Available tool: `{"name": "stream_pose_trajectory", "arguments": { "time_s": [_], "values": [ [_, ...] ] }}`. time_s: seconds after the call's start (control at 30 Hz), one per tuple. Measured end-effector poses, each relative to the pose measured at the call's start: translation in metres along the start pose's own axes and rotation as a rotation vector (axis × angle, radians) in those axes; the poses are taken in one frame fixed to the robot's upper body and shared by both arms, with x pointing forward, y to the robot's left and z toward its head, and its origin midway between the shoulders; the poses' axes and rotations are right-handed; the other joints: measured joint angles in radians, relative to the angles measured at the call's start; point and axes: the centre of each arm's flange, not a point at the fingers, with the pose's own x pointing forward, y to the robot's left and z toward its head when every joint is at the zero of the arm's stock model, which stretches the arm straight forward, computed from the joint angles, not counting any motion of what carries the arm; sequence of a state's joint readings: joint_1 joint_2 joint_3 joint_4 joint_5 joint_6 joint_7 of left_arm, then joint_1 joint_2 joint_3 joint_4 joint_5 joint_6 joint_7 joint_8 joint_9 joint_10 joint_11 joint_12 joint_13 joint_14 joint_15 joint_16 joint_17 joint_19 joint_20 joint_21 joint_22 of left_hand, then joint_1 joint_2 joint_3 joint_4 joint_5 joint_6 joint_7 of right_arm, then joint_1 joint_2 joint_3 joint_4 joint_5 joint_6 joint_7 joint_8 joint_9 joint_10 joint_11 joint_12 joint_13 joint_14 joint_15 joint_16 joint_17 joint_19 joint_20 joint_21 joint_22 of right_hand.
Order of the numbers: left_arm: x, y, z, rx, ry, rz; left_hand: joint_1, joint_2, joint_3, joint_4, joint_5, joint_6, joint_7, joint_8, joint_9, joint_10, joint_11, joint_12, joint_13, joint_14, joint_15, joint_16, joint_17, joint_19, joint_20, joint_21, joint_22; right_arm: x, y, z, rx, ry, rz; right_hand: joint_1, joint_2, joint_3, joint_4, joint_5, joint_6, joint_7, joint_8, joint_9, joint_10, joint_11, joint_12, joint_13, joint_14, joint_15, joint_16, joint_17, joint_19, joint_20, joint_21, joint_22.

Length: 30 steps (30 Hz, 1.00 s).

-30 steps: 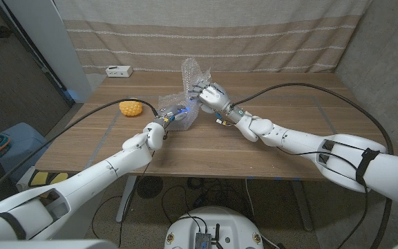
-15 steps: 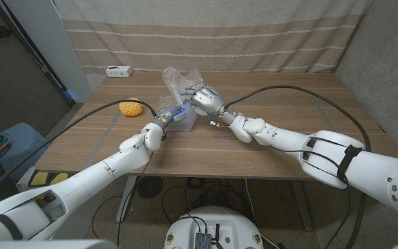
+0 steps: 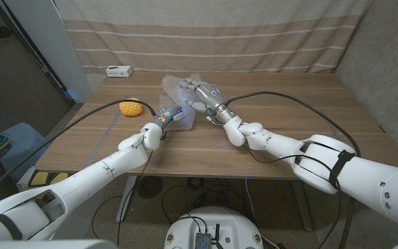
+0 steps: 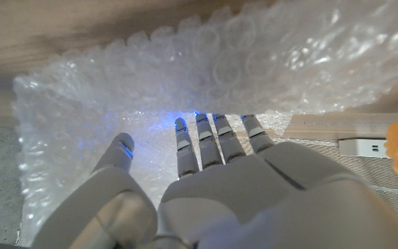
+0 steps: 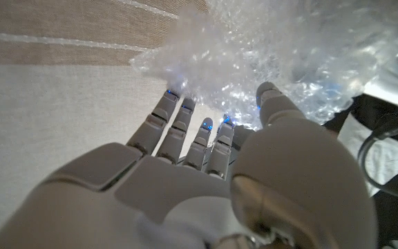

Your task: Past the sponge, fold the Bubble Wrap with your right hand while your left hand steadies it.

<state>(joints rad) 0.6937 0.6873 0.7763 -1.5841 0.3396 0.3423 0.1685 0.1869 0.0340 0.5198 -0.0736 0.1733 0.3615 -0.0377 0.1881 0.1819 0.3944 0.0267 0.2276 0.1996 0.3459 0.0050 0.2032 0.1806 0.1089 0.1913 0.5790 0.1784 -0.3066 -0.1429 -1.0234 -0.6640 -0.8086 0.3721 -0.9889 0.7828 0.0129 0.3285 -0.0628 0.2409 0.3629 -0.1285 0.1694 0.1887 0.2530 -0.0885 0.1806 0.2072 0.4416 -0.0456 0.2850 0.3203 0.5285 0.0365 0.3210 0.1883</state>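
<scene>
The clear, crinkled sheet of Bubble Wrap (image 3: 178,93) lies mid-table, past the round yellow sponge (image 3: 130,108) — its raised flap is touched by the right hand (image 3: 204,95), its near part pressed by the left hand (image 3: 169,116). A lifted hand could let the springy flap unfold

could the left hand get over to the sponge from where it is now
Probably yes. The sponge lies on bare table on the left hand's own side, with nothing standing between them. But that hand is pressing on the bubble wrap, so reaching would mean letting go of it.
</scene>
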Motion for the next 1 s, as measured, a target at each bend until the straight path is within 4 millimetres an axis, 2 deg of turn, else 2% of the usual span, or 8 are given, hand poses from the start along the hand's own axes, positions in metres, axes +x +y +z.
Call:
{"name": "stream_pose_trajectory", "arguments": {
  "time_s": [0.13,0.37,0.6,0.67,0.8,0.9,0.97,1.0],
  "values": [
    [0.002,0.0,0.001,-0.003,-0.002,-0.003,-0.006,-0.005,-0.004,0.004,0.0,0.0,0.0,0.0,0.0,0.0,0.0,0.0,0.0,0.0,0.0,0.0,0.0,0.0,0.0,-0.004,0.0,0.006,-0.001,-0.008,0.161,0.15,0.017,-0.047,-0.008,-0.03,0.017,0.007,-0.114,0.026,0.0,0.0,-0.075,0.021,0.0,0.0,-0.027,0.003,-0.009,0.015,-0.013,0.013,-0.008,0.0],
    [0.004,0.0,0.001,-0.004,-0.005,-0.006,-0.01,-0.009,-0.004,0.004,0.0,0.0,0.0,0.0,0.0,0.0,0.0,0.0,0.0,0.0,0.0,0.0,0.0,-0.002,0.002,-0.009,0.0,0.013,-0.013,-0.013,0.345,0.294,-0.02,-0.083,-0.01,-0.076,0.015,0.011,-0.288,0.063,0.0,0.0,-0.222,0.058,0.0,0.0,-0.117,0.004,-0.038,0.042,-0.054,0.064,-0.03,0.005],
    [0.004,0.0,0.002,-0.004,-0.006,-0.007,-0.015,-0.003,-0.004,0.004,0.0,0.0,0.0,0.0,0.0,0.0,0.0,-0.007,0.0,0.0,0.0,-0.002,-0.001,-0.002,0.002,-0.008,0.0,0.019,-0.028,-0.022,0.526,0.423,-0.046,-0.154,-0.039,-0.136,0.029,-0.001,-0.469,0.077,0.0,0.0,-0.366,0.097,0.0,-0.003,-0.244,0.007,-0.082,0.037,-0.116,0.098,-0.06,0.002],
    [0.004,0.0,0.002,-0.005,-0.007,-0.007,-0.016,-0.004,-0.004,0.004,0.0,0.0,0.0,0.0,0.0,0.0,0.0,-0.007,0.0,0.0,0.0,-0.004,-0.001,-0.004,0.004,-0.008,0.0,0.014,-0.017,-0.034,0.649,0.538,0.018,-0.165,-0.042,-0.148,0.033,-0.001,-0.507,0.084,0.0,0.0,-0.398,0.116,0.0,-0.003,-0.259,0.006,-0.082,0.034,-0.116,0.101,-0.063,0.002],
    [0.002,-0.002,0.005,-0.009,-0.012,-0.009,-0.019,-0.007,-0.008,0.008,0.0,0.0,0.0,0.0,0.0,0.0,0.0,-0.007,0.0,0.0,0.0,-0.004,-0.002,-0.005,0.004,-0.008,-0.001,0.01,-0.011,-0.04,0.821,0.615,0.067,-0.171,-0.037,-0.15,0.035,-0.001,-0.533,0.093,0.0,0.0,-0.423,0.135,0.0,-0.003,-0.264,0.004,-0.082,0.028,-0.073,0.076,-0.054,0.002],
    [0.001,-0.002,0.005,-0.009,-0.013,-0.007,-0.023,-0.003,-0.008,0.008,0.0,0.0,0.0,0.0,0.0,0.0,0.0,-0.007,0.0,0.0,0.0,-0.004,-0.001,-0.004,0.003,-0.008,-0.001,0.007,-0.007,-0.041,0.945,0.637,0.09,-0.166,-0.002,-0.146,0.031,-0.002,-0.534,0.092,0.011,0.0,-0.423,0.135,0.005,-0.003,-0.275,0.008,-0.082,0.027,-0.068,0.071,-0.057,0.002],
    [0.001,-0.002,0.005,-0.009,-0.011,-0.006,-0.023,-0.003,-0.008,0.008,0.0,0.0,0.0,0.0,0.0,0.0,0.0,-0.007,0.0,0.0,0.0,-0.004,-0.001,-0.003,0.003,-0.008,-0.001,0.005,-0.008,-0.042,0.951,0.645,0.082,-0.183,0.015,-0.153,0.038,-0.013,-0.53,0.076,0.018,0.0,-0.423,0.135,0.009,-0.003,-0.291,0.006,-0.082,0.026,-0.102,0.099,-0.072,0.002],
    [-0.001,-0.003,0.006,-0.011,-0.013,-0.006,-0.023,-0.003,-0.008,0.008,0.0,0.0,0.0,0.0,0.0,0.0,0.0,-0.007,0.0,0.0,0.0,-0.004,-0.001,-0.003,0.003,-0.009,-0.001,0.005,-0.004,-0.039,1.066,0.638,0.111,-0.198,0.018,-0.163,0.048,-0.018,-0.524,0.069,0.021,0.0,-0.426,0.133,0.012,-0.003,-0.296,0.012,-0.082,0.024,-0.116,0.12,-0.08,-0.001]
  ]
}}
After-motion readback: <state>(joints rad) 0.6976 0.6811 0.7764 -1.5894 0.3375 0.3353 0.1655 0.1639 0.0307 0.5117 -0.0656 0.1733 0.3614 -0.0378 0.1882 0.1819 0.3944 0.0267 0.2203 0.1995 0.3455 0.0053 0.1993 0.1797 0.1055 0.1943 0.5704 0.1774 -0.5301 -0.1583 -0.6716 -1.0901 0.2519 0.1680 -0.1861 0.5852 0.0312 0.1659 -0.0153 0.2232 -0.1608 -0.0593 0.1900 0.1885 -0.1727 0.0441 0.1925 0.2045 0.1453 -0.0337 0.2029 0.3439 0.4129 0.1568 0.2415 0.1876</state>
